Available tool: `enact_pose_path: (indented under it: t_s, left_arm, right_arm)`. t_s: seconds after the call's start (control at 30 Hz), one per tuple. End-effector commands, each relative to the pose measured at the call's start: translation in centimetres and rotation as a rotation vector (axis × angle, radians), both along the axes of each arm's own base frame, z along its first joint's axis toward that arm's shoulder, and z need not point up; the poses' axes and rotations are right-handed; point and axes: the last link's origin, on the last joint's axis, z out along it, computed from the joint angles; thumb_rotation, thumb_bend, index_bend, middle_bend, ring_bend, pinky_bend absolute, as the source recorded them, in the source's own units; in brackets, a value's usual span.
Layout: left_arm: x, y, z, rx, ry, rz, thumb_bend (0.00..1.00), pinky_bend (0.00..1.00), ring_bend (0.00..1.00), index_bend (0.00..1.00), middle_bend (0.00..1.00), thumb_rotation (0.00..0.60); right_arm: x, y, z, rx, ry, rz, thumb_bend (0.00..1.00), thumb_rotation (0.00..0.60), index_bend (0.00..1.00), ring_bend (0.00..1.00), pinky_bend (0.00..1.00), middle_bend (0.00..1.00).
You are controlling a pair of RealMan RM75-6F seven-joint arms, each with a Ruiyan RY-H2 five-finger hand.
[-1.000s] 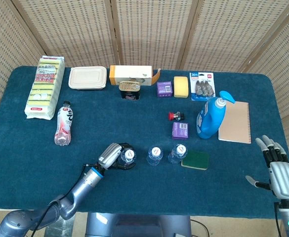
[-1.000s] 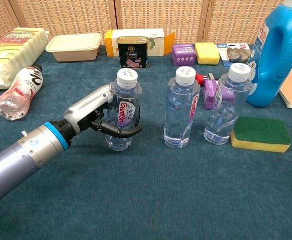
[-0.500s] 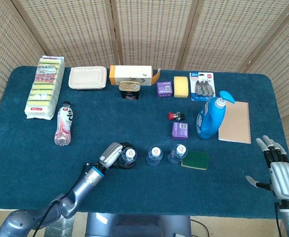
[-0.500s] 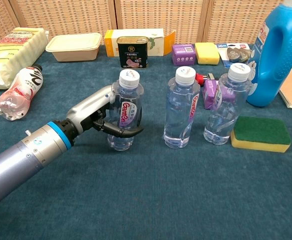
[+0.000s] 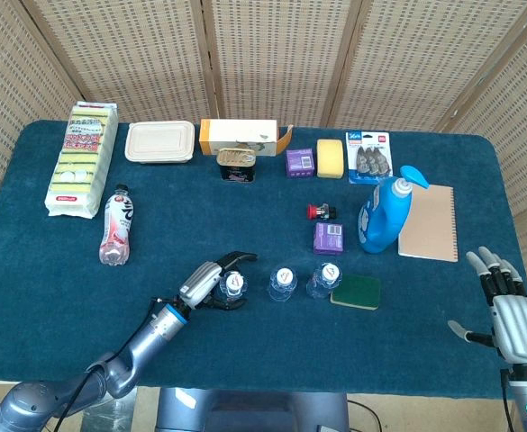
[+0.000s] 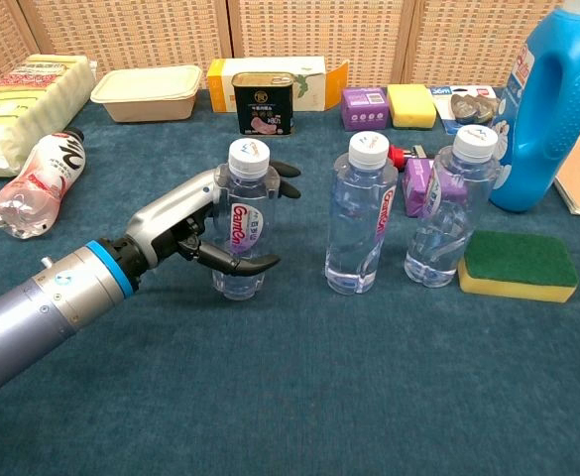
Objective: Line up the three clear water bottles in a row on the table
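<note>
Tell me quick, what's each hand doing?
Left hand: fingers spread around the leftmost water bottle; grip cannot be told.
Right hand: open, holding nothing.

blue detergent bottle (image 5: 385, 214) | notebook (image 5: 429, 222) | green sponge (image 5: 355, 292) | tin (image 5: 236, 165)

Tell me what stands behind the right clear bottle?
Behind the right clear bottle stands a purple box, with a small red-capped item farther back. In the chest view the bottle partly covers the box.

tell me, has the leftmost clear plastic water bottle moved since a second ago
Yes, slightly: the leftmost clear water bottle shifted left, away from the middle clear bottle, after briefly nudging right.
</note>
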Motion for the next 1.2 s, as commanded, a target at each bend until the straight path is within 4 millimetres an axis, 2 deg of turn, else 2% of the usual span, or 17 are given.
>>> enact_pose_path:
  t_s: [0.03, 0.47, 0.67, 1.07, 1.2]
  left_arm:
    - [-0.1, 0.0, 0.1, 0.006, 0.0, -0.001, 0.25, 0.27, 0.1, 0.08, 0.17, 0.6]
    - [-0.7, -0.3, 1.4, 0.004, -0.04, 0.006, 0.25, 0.26, 0.08, 0.01, 0.12, 0.6]
    - [-1.2, -0.3, 2.0, -0.004, -0.046, 0.021, 0.21, 0.23, 0.04, 0.0, 0.04, 0.6]
    - [-1.7, -0.9, 5.0, 0.012, -0.133, 0.019, 0.2, 0.22, 0.03, 0.0, 0.02, 0.6]
    - [-2.1, -1.2, 5.6, 0.016, -0.115, 0.019, 0.2, 0.22, 0.02, 0.0, 0.02, 0.6]
  right_arm:
    - [0.0, 0.0, 0.0, 0.001, 0.0, 0.001, 0.0, 0.6, 0.04, 0.0, 0.0, 0.0]
    - [0.1, 0.1, -0.1, 0.003, 0.002, 0.003, 0.0, 0.6, 0.04, 0.0, 0.0, 0.0]
    - [0.2, 0.1, -0.2, 0.008, 0.005, 0.006, 0.0, 0.6, 0.04, 0.0, 0.0, 0.0]
    - [0.4, 0.2, -0.4, 0.015, 0.008, 0.012, 0.0, 0.6, 0.04, 0.0, 0.0, 0.0]
    - [0.6, 0.3, -0.6, 0.018, 0.009, 0.014, 0.0, 0.6, 0.04, 0.0, 0.0, 0.0]
